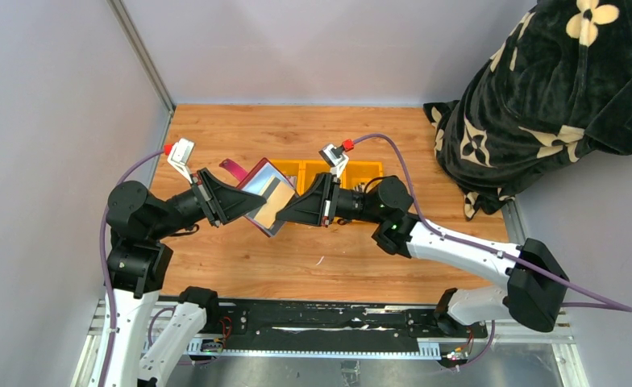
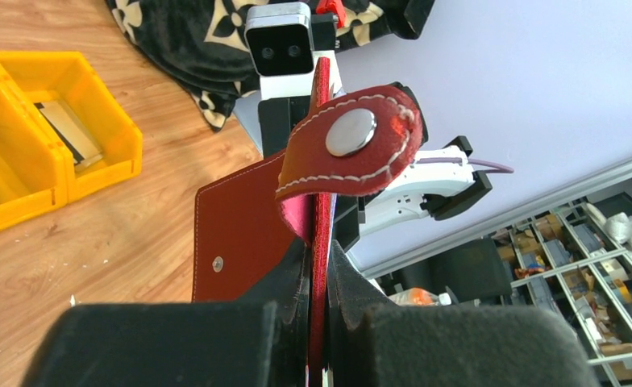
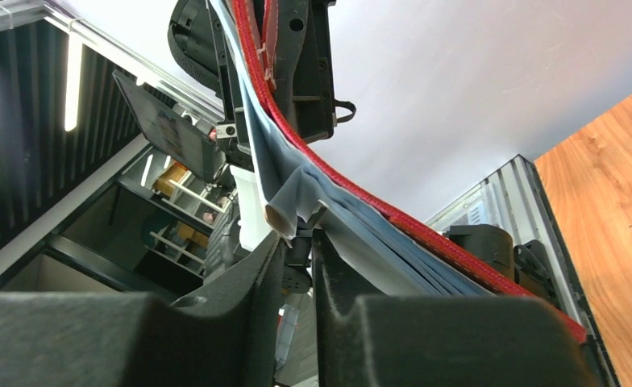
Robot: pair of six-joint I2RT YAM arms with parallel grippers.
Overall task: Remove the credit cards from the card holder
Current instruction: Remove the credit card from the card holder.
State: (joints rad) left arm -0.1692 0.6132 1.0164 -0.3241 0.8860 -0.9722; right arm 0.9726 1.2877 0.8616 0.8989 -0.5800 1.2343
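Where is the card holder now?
Top view: the card holder is held open over the table's middle, left gripper clamped on its left side, right gripper at its right, yellow tray behind.

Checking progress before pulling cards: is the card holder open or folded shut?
Open: the card holder is spread in the top view, inside showing; the left pincer clamps one cover.

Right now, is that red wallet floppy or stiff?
Probably floppy: the card holder bows in a curve in the right wrist view. Its closure tab folds over softly, so likely bendy leather. It looks thin, so probably light.
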